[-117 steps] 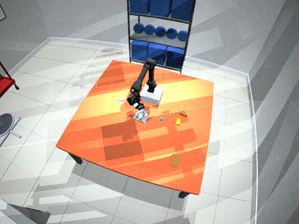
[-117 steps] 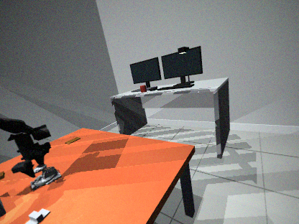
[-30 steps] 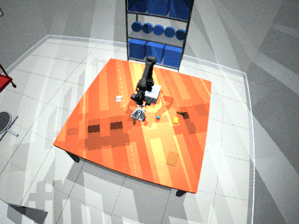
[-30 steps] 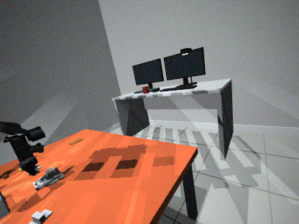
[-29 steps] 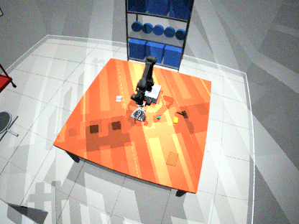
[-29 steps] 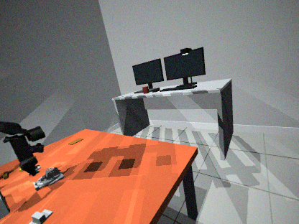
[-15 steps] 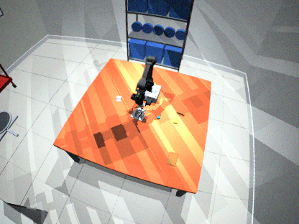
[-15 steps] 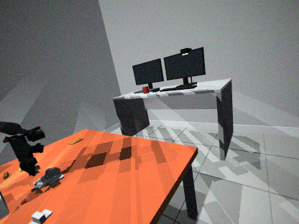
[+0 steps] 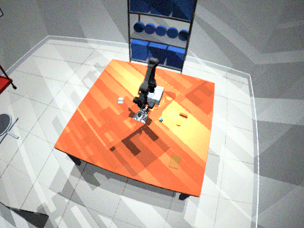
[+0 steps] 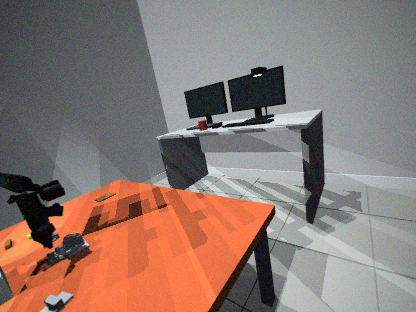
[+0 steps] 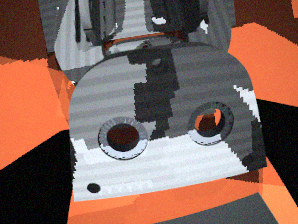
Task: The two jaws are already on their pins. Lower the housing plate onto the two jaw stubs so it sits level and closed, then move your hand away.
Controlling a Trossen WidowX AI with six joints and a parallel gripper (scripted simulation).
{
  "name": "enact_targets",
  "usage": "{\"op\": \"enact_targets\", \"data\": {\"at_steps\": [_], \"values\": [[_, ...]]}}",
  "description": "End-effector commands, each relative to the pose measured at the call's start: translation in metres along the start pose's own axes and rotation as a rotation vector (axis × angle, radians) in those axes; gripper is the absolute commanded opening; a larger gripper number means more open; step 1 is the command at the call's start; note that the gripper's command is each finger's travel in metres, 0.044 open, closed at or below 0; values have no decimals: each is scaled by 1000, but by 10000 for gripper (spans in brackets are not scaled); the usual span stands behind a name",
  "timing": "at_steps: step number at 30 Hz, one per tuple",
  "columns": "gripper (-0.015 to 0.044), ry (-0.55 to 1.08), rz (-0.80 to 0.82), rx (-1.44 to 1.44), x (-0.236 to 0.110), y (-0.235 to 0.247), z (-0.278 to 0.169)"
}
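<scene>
The grey housing plate [image 11: 107, 90], with two large ringed holes, lies between the black fingers of my gripper [image 11: 161, 124] [image 9: 145, 109] [image 10: 49, 245] in the wrist view. The gripper is shut on its sides. The left hole is dark inside; the right one shows orange and something dark. The grey metal assembly [image 9: 139, 117] [image 10: 75, 243] stands on the table just beyond the hand; part of it shows past the plate's far edge in the wrist view. The jaw stubs and pins cannot be made out. Whether the plate touches them or sits level cannot be told.
On the orange table [image 9: 95, 109] [image 10: 165, 265] are a small white block piece [image 9: 120, 100] [image 10: 58, 301], a blue piece [image 9: 161, 119], a yellow piece [image 9: 178, 123], a brown bar [image 9: 183, 115] and an amber plate [image 9: 175, 161] [image 10: 105, 197]. A white box [image 9: 157, 94] stands by the arm.
</scene>
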State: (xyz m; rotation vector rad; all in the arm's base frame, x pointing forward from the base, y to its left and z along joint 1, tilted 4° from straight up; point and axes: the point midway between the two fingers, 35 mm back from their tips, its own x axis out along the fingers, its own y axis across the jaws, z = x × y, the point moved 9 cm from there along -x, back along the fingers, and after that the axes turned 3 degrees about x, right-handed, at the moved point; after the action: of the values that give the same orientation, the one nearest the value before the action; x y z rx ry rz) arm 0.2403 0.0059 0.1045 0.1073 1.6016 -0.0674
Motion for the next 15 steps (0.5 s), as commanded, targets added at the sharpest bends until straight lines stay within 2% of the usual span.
{"op": "enact_targets", "data": {"at_steps": [1,15], "values": [[351,13,3,1,10,0,-1],[351,13,3,2,33,0,-3]]}}
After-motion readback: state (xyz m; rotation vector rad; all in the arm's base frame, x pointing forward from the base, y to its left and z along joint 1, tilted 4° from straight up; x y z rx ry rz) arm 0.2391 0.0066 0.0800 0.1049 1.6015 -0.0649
